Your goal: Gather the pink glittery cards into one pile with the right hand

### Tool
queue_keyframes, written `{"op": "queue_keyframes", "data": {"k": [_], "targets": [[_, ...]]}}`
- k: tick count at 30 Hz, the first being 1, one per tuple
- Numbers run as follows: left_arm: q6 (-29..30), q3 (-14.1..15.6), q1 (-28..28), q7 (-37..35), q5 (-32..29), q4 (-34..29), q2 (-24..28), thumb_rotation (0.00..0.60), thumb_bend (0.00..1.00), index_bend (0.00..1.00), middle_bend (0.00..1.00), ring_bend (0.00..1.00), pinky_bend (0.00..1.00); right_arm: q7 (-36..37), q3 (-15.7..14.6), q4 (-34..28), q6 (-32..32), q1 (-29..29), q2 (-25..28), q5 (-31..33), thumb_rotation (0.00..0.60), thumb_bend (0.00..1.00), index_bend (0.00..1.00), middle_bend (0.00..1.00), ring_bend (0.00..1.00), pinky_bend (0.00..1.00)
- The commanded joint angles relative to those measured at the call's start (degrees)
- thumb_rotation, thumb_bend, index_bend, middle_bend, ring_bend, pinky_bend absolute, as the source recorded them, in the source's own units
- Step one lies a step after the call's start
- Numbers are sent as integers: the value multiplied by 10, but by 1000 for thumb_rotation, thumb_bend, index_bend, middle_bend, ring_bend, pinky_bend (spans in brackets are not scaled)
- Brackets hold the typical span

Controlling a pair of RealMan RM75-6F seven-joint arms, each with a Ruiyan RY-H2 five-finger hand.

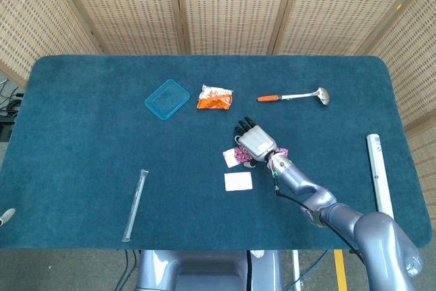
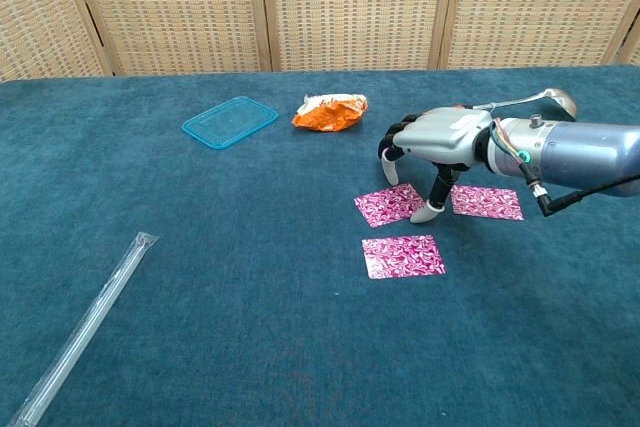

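Three pink glittery cards lie apart on the blue cloth. In the chest view the left card (image 2: pixel 390 204) and the right card (image 2: pixel 486 202) sit side by side, and a third card (image 2: pixel 403 256) lies nearer the front. My right hand (image 2: pixel 437 137) rests at the gap between the two back cards, fingers spread and pointing down, holding nothing. Its thumb tip (image 2: pixel 428 211) rests at the left card's right edge. From the head view the right hand (image 1: pixel 254 141) hides part of the left card (image 1: pixel 234 157), and the front card (image 1: pixel 238 181) looks white. Only a fingertip of my left hand shows, at the left edge of the head view.
A blue plastic lid (image 1: pixel 167 99) and an orange snack bag (image 1: pixel 214 97) lie behind the cards. A ladle with an orange handle (image 1: pixel 293 96) sits at the back right. A clear tube (image 1: pixel 135 204) lies front left, a white roll (image 1: pixel 379 172) along the right edge.
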Motion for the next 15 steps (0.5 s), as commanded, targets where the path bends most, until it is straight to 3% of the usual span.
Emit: {"op": "queue_keyframes", "data": {"k": [1,15], "targets": [[0,0,0,0,1,0,0,600,46,0,0,0,0,1,-1,-2,1,0,0,-1,600,208,365,165,0,0],[-1,1,0,-2,0,4,-1,600,46,0,0,0,0,3,-4,-1,6,-2,-4,-5,600,235,401,184,0,0]]}}
